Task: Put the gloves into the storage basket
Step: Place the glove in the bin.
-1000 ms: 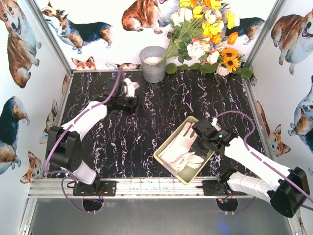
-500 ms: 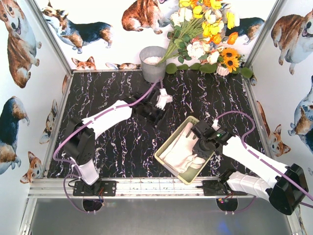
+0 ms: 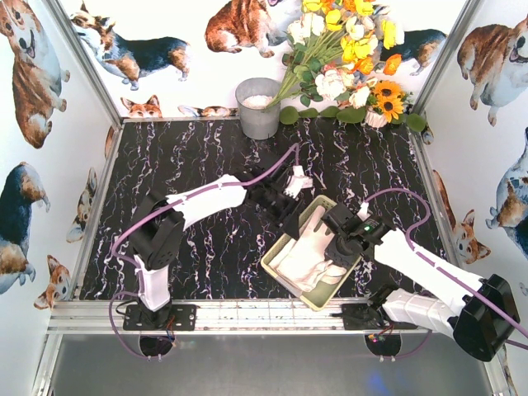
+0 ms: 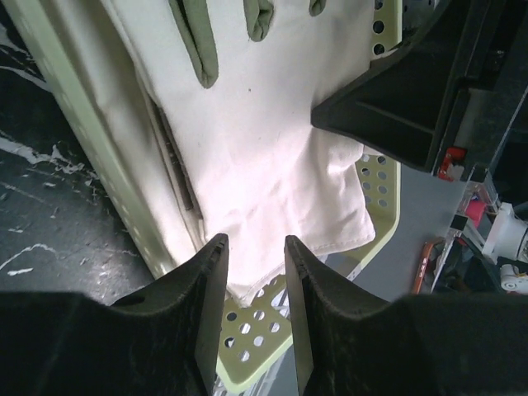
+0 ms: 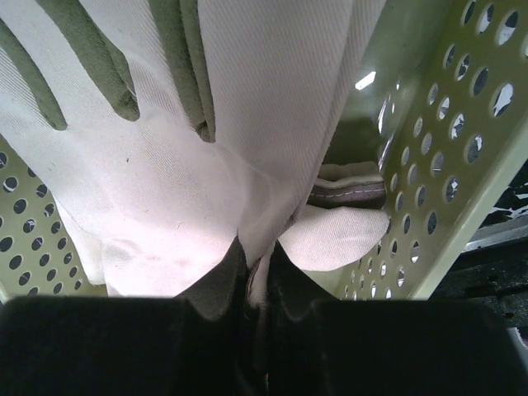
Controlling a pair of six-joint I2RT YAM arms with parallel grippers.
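Note:
The storage basket (image 3: 277, 262), a pale yellow-green perforated tray, sits at the table's front right with cream-white gloves (image 3: 301, 254) piled inside. My right gripper (image 3: 337, 250) is down in the basket and shut on a fold of a glove (image 5: 190, 165); the right wrist view shows its jaws (image 5: 256, 252) pinching the fabric, another glove's cuff (image 5: 346, 194) beneath, and the basket wall (image 5: 445, 165). My left gripper (image 3: 290, 224) hovers over the basket's far-left edge, mostly shut and empty (image 4: 252, 243), above a glove (image 4: 247, 148) and the basket rim (image 4: 74, 140).
A round grey metal bucket (image 3: 258, 107) stands at the back centre beside a bouquet of flowers (image 3: 346, 58). Corgi-print walls and metal posts enclose the table. The two arms are close together over the basket.
My left arm has swung from the table's back left to the right, bringing its mostly shut gripper over the basket's edge. My right gripper stays shut on the glove, barely moved.

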